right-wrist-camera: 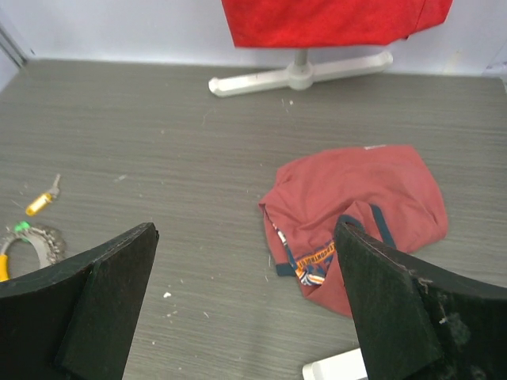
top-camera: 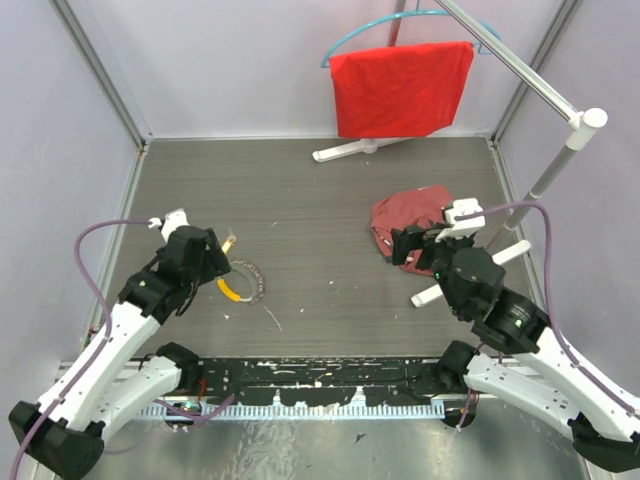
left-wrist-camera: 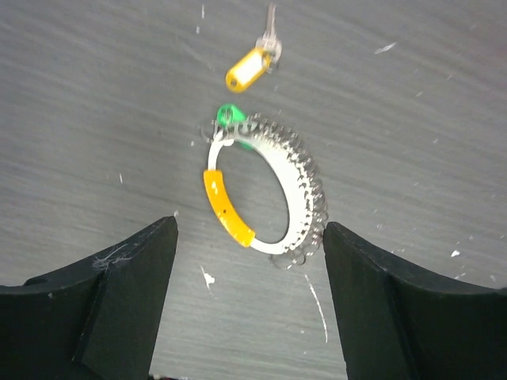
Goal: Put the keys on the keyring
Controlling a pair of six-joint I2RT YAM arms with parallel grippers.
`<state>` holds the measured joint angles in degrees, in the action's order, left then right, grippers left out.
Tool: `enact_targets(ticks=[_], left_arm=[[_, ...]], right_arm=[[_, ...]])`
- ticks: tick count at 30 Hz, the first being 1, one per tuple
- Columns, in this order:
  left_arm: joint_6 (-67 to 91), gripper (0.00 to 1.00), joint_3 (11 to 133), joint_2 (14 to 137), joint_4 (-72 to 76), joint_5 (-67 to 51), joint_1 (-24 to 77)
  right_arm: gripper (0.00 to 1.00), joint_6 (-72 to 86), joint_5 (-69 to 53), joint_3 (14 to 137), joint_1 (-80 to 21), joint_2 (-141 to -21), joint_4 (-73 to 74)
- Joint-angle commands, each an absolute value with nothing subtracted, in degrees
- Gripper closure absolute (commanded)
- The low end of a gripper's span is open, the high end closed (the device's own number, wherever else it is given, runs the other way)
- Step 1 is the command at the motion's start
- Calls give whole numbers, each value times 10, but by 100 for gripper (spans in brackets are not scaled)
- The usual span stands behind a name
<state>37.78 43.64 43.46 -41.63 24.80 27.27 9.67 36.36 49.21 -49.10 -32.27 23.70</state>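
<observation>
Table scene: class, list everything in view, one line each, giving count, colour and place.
keyring: one, grey with a yellow section, front left of the table
green key: one, at the keyring's far edge
gold key: one, lying apart beyond it
hung cloth: one, red, at the back
rack: one, white, back and right
crumpled garment: one, dark red, right of centre
left gripper: one, black, open above the keyring
right gripper: one, black, open near the garment
</observation>
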Motion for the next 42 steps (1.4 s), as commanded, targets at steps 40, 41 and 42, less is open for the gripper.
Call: enact_targets(ticks=[40, 41, 42], left_arm=[[436, 74, 420, 885, -287, 138, 314], [428, 75, 428, 892, -291, 141, 333], [418, 75, 438, 900, -295, 145, 352]], right_arm=[[0, 158, 328, 509, -492, -358, 282], [0, 157, 330, 509, -492, -358, 282], [0, 155, 330, 508, -492, -360, 282]])
